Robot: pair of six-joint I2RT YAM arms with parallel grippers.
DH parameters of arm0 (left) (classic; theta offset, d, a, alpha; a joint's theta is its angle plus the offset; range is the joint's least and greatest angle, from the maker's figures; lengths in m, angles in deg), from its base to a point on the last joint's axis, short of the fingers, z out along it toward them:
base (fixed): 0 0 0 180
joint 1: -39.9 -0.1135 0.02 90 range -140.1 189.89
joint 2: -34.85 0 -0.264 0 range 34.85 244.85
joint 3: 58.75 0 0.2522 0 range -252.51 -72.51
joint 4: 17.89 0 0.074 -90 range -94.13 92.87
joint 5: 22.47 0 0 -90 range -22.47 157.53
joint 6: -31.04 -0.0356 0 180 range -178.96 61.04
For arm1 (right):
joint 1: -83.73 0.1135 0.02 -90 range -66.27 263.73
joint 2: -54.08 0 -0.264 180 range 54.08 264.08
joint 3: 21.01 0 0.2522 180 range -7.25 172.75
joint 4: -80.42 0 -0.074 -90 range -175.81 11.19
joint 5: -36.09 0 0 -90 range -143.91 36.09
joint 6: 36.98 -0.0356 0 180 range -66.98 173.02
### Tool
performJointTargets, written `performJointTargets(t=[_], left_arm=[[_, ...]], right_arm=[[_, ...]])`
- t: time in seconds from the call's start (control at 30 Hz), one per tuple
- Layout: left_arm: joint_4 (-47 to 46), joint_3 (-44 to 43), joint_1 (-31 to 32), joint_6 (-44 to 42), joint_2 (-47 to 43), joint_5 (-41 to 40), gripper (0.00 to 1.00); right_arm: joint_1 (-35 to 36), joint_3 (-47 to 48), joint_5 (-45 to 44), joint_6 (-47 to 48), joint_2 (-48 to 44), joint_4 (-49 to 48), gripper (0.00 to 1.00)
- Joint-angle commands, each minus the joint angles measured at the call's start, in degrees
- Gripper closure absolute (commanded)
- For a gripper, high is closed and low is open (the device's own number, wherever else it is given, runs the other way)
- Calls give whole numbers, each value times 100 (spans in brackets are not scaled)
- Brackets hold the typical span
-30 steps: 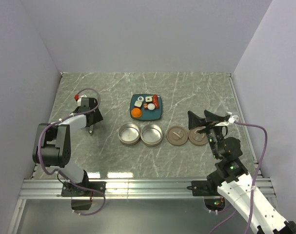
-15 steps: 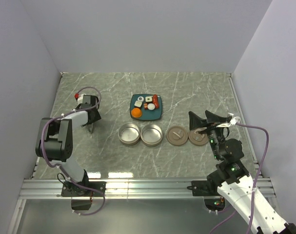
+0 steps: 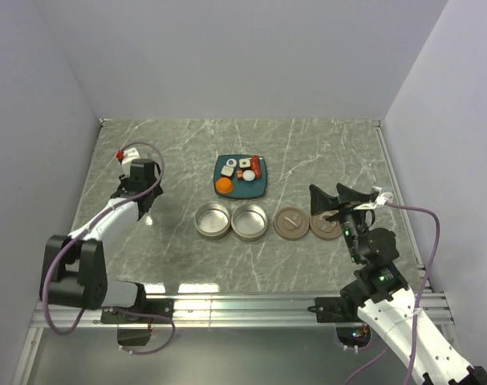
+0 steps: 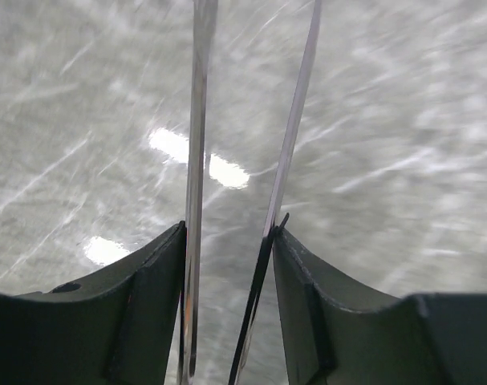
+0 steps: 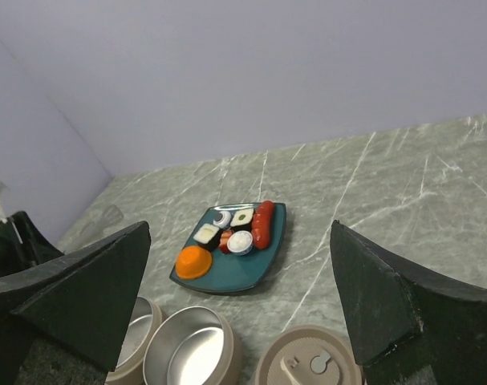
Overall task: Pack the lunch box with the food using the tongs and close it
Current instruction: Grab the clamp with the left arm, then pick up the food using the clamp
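Observation:
My left gripper (image 4: 227, 241) is shut on the tongs (image 4: 196, 152). Its two dark fingers press the slim silver arms from both sides, and the arms run forward over the bare marble. In the top view the left gripper (image 3: 144, 199) is at the table's left side. The food lies on a teal plate (image 3: 256, 190): an orange ball (image 5: 193, 261), a red sausage (image 5: 262, 224) and sushi-like rolls (image 5: 241, 217). The lunch box is two open silver tins (image 3: 213, 220) (image 3: 249, 221), with their brown lids (image 3: 291, 223) (image 3: 325, 225) to the right. My right gripper (image 3: 339, 200) hangs open above the lids, holding nothing.
Grey walls close in the marble table on the left, back and right. A metal rail (image 3: 243, 305) runs along the near edge, between the arm bases. The plate sits just behind the tins.
The left arm has lifted its gripper a little. Its fingers have closed in on the tongs. The right arm has not moved.

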Motion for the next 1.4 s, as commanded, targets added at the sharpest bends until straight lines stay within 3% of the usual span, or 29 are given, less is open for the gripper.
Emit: performJointTargets(t=[0.0, 0.33, 0.87, 1.13, 1.37], left_arm=[[-436, 112, 163, -159, -436, -6, 48], [-462, 94, 778, -361, -779, 231, 48], [-911, 209, 1701, -924, -1561, 2165, 48], [-560, 217, 2184, -775, -1429, 1832, 48], [-85, 288, 2773, -546, -1535, 962, 49]], right_arm=[[-4, -5, -43, 81, 62, -93, 0], [-4, 39, -131, 99, 370, -172, 0], [-4, 214, -421, 125, 897, -181, 1], [-13, 188, -474, 90, 810, -85, 1], [-4, 127, -377, 73, 634, -40, 1]])
